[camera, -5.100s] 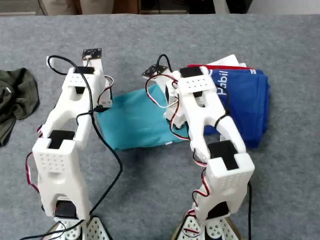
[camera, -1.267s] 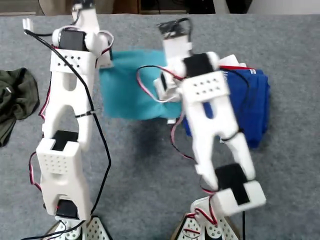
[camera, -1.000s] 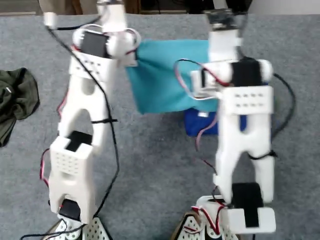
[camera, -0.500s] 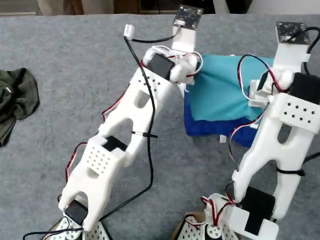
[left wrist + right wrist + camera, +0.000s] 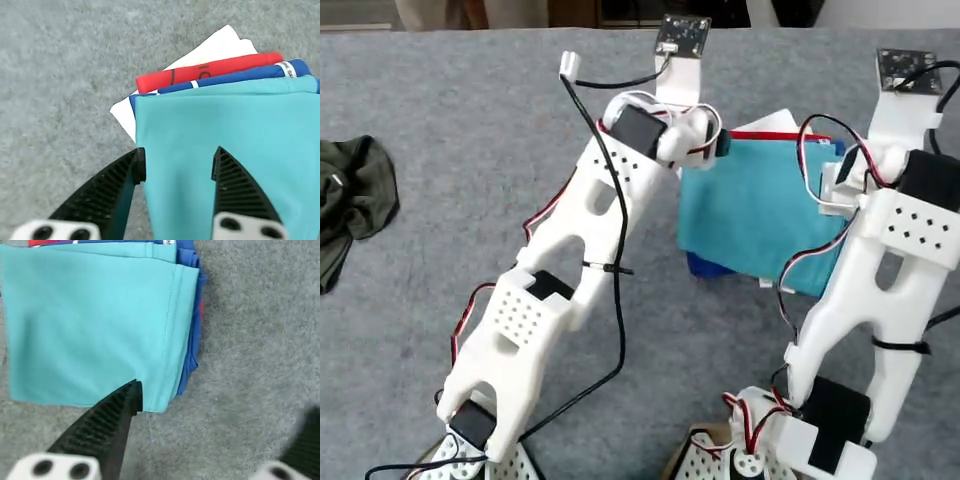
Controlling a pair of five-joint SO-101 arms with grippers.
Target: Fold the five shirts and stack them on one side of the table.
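A folded teal shirt [image 5: 750,215] lies flat on top of a stack at the table's right side. Under it show a blue shirt [image 5: 240,78], a red shirt [image 5: 210,72] and a white shirt [image 5: 225,42]. My left gripper [image 5: 177,162] is open just above the teal shirt's far left corner; it also shows in the high view [image 5: 717,145]. My right gripper [image 5: 215,415] is open at the teal shirt's [image 5: 90,325] right edge, one finger over the cloth and one over the table. A crumpled dark green shirt [image 5: 350,200] lies at the far left.
Grey felt table [image 5: 470,130] stretches between the green shirt and the stack. Both white arms slant toward the stack, the left arm [image 5: 580,240] crossing the table's middle. The blue shirt's edge [image 5: 194,340] sticks out past the teal one.
Both arms carried the teal shirt from the table's middle to the right, over the stack. It then settled flat on the stack and lies free of the grippers.
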